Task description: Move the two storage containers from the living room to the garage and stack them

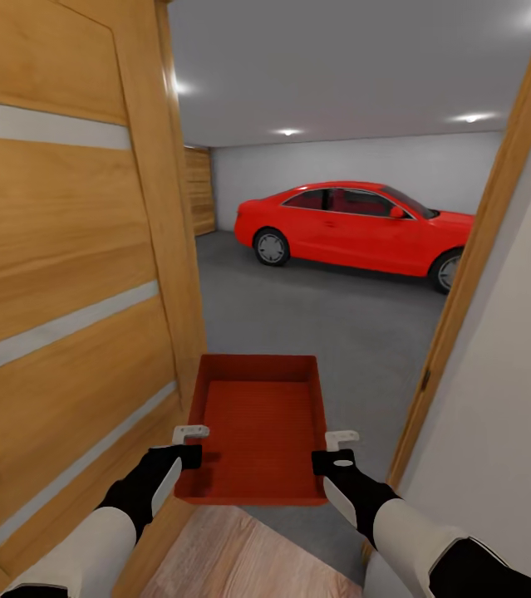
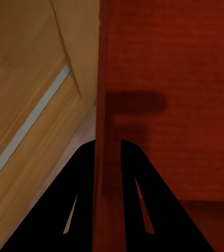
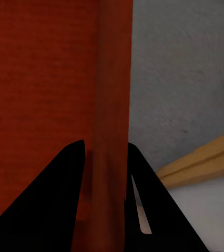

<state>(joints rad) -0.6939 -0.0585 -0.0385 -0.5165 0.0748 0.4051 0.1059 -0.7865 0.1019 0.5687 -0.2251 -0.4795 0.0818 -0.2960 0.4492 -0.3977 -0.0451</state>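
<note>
The robot stands at the threshold of the garage, carrying 1 container (image 1: 258,432) out in front between both arms. The box is level and empty, its far end already over the grey floor (image 1: 331,324), its near end above the wood planks (image 1: 232,556) of the room behind.

The left gripper (image 1: 189,444) clamps the box's left wall: in the left wrist view its 2 fingers (image 2: 64,210) sit on either side of the thin wall, closed down to that thickness. The right gripper (image 1: 336,450) does the same on the right wall, fingers (image 3: 59,199) straddling it with the wall pinched between them.

The open door (image 1: 66,274) stands close on the left, nearly touching the box's left side and the left arm. The door frame (image 1: 481,249) is on the right, with more room there. A red car (image 1: 356,224) is parked far across the garage, well apart from the doorway.

The step in hand looks like the carry of a container into the garage; no other container shows on the garage floor, so this is probably the 1 that goes down first. The next move calls for driving straight through the opening, keeping the box clear of the door on the left, then lowering it flat onto open floor near the entrance, short of the car, and opening both grippers.
</note>
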